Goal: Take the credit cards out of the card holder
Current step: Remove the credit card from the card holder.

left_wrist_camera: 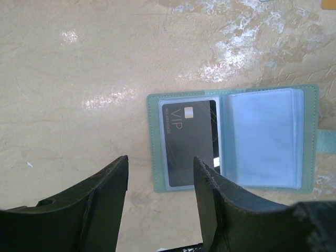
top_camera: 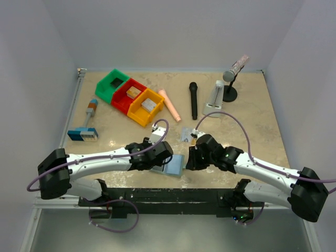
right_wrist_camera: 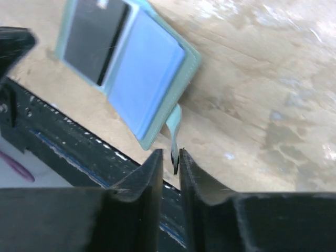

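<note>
Close to the near edge of the table, between the two grippers: card holder, lying open and flat, inner panels up. Behind the clear film of one panel, dark card printed "VIP", seated almost fully. On the other panel, stacked clear sleeves, seemingly empty, though hard to be sure through the plastic.

Probably light and floppy as a whole, so apt to slide, lift or fold under a tug rather than stay put; worth pinning down first. Card likely thin, stiff and slick, snug under the film, with little edge to catch. Best taken at the spine side, the pocket's apparent mouth, and drawn out flat along the panel.

At the holder's outer edge, closure tab loose between the slightly parted jaws of the right gripper: a usable anchor, but a limp one. Low over the card side, left gripper, jaws spread and holding nothing, one finger seen across the card's lower edge in the wrist view.

On the near side, black rail just beside the holder, so little room toward the arms. Bare tabletop beyond on the far side. Well apart at the back: coloured bins and black microphone.
</note>
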Tool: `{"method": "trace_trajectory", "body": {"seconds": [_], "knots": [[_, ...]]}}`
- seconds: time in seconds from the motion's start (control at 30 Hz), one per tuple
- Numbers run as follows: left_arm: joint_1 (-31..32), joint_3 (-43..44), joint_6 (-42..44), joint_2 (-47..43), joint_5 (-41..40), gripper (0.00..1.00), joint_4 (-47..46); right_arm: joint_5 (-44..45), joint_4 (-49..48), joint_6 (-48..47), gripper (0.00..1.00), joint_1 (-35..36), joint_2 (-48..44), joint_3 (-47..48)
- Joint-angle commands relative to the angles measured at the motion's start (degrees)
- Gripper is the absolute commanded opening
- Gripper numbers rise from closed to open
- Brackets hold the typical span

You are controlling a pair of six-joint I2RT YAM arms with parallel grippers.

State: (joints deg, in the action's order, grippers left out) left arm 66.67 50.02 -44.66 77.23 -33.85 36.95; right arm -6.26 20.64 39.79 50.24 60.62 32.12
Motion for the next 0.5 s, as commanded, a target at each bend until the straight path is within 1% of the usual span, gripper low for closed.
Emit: {"method": "trace_trajectory", "body": {"seconds": [0.0,0.03,0.1,0.17,0.23,0.33,0.43,0.47], "knots": [[-0.9,-1.9,-1.5,-4.4,1.0,0.57,-2.0,5.7,7.2,0.7,0.37,0.2,-2.5,2.9],[-1.2,-2.4,-1.4,-5.2,1.9,0.57,-2.9,6.1,8.3,0.6,0.42,0.2,-3.2,3.4],[-1.6,-3.8,-1.1,-7.3,4.0,0.56,-5.0,9.1,10.5,0.3,0.49,0.2,-4.9,4.6],[-2.2,-5.1,-1.0,-9.2,6.3,0.55,-7.2,9.9,11.8,-1.0,0.51,0.2,-6.2,6.2],[-2.9,-6.9,-0.1,-11.5,9.6,0.54,-11.1,8.2,10.4,-2.3,0.51,0.2,-7.4,6.8],[-3.9,-10.3,1.8,-15.0,15.7,0.52,-18.2,2.5,2.9,-3.2,0.48,0.3,-7.4,6.2],[-4.4,-12.6,2.7,-16.7,20.5,0.5,-24.0,-2.8,-4.5,-1.7,0.44,0.3,-3.5,6.5],[-4.5,-12.9,2.8,-16.7,21.4,0.49,-25.2,-4.5,-6.9,-1.0,0.42,0.3,-0.8,6.6]]}}
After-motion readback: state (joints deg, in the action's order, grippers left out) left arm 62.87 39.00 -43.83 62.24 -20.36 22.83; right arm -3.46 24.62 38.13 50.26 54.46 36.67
